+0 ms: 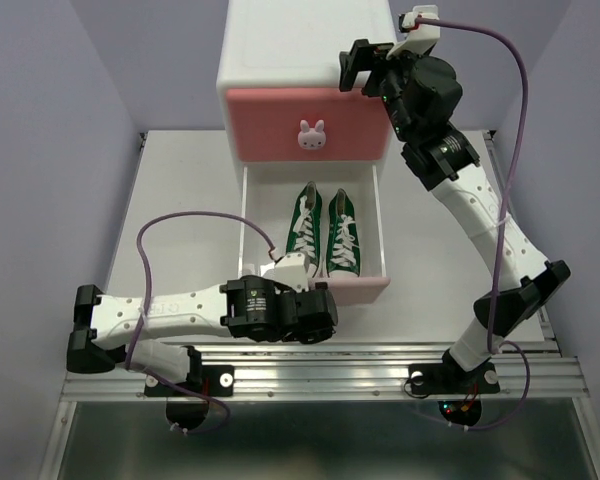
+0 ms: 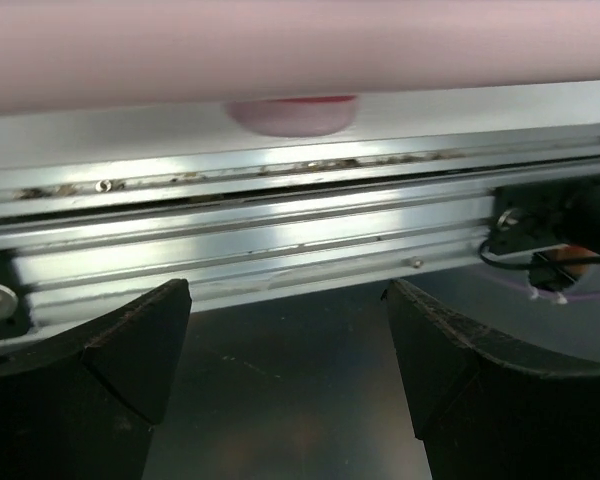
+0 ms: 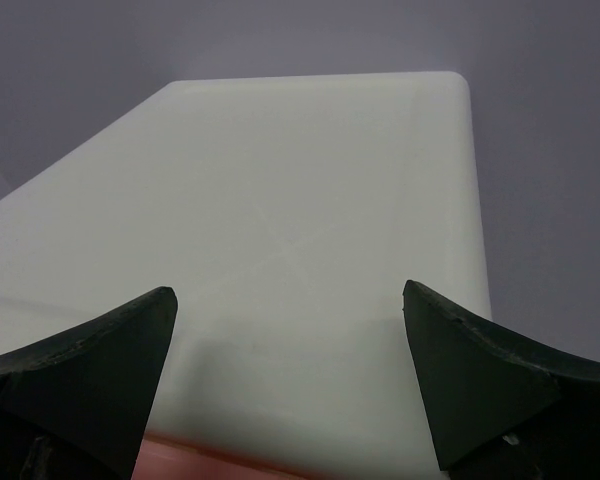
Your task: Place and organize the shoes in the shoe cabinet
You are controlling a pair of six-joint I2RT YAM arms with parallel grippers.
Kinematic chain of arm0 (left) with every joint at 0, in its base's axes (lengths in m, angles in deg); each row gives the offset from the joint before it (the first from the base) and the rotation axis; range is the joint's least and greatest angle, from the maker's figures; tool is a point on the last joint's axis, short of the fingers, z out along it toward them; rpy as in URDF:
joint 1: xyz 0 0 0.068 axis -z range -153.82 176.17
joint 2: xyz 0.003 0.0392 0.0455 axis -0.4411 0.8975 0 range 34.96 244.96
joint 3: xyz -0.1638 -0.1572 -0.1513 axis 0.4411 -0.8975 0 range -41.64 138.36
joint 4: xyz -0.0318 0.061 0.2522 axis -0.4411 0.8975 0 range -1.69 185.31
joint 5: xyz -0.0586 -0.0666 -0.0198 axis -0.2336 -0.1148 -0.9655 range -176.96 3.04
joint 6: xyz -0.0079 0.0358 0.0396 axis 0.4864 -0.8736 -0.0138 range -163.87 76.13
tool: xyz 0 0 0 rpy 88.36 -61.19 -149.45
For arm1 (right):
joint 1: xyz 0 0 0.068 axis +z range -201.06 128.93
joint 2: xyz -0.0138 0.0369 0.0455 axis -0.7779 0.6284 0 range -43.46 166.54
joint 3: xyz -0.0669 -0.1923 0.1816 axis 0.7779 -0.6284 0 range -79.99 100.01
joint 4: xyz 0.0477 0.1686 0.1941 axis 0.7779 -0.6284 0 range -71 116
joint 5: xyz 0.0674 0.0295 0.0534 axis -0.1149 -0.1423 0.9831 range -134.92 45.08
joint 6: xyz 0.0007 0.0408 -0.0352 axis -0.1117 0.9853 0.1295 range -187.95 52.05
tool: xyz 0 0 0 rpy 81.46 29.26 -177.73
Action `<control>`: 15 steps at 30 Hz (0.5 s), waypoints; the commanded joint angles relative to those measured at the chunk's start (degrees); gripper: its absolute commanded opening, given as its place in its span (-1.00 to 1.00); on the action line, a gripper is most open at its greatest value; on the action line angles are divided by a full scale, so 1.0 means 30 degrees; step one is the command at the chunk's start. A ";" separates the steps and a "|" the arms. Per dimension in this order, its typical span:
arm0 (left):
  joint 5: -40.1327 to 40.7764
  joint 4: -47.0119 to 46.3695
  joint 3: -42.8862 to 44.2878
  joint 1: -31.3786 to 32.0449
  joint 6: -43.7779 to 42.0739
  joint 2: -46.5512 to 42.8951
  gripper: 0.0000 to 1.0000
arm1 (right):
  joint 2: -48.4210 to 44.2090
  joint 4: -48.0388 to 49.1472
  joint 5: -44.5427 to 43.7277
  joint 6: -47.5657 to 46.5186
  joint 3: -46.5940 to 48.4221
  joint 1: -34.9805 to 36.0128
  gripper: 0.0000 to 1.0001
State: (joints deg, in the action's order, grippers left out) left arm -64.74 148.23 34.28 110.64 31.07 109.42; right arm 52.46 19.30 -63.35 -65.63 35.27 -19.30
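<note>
The two green shoes (image 1: 324, 234) lie side by side in the pulled-out lower drawer (image 1: 243, 215), toes toward the near edge of the table (image 1: 180, 200) and heels toward the cabinet (image 1: 300, 40). They fill the middle and right of the drawer. Above them the darker pink upper drawer (image 1: 270, 120) sits flush in the white cabinet, its bunny knob (image 1: 312, 135) facing out. The lower drawer's paler pink front (image 1: 365, 285) is the part nearest my bases. My left gripper (image 2: 288, 300) hangs low just in front of that drawer front, near its middle. Its fingers are spread wide with nothing between them, and my left wrist view shows the pink front blurred above the metal rail (image 2: 280, 250). My right gripper (image 3: 290, 300) is raised over the front right part of the cabinet's white top. Its fingers are also spread apart and empty, and I cannot tell whether they touch the top.
</note>
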 commanded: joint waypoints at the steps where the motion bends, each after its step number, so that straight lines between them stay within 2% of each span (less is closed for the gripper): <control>1: 0.0504 0.0711 -0.1777 0.0350 0.4197 -0.1820 0.80 | 0.0313 -0.2953 -0.0446 0.0835 -0.1476 -0.0014 1.00; 7: 0.2141 0.0334 -0.2777 0.0556 0.5519 0.0403 0.81 | 0.0254 -0.2982 -0.0388 0.0865 -0.2093 -0.0014 1.00; 11: 0.1620 -0.1280 -0.3507 0.0556 0.4991 0.1430 0.81 | 0.0341 -0.2982 -0.0183 0.0311 -0.2005 -0.0014 1.00; 15: 0.2288 -0.0550 -0.4446 0.0526 0.7185 0.1230 0.82 | -0.0096 -0.2981 -0.0388 -0.0014 -0.2356 -0.0014 1.00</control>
State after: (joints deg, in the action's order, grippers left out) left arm -61.68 144.58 23.33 112.00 46.28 114.80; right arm 50.62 21.38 -63.33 -66.94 31.88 -19.30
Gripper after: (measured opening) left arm 0.905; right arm 0.998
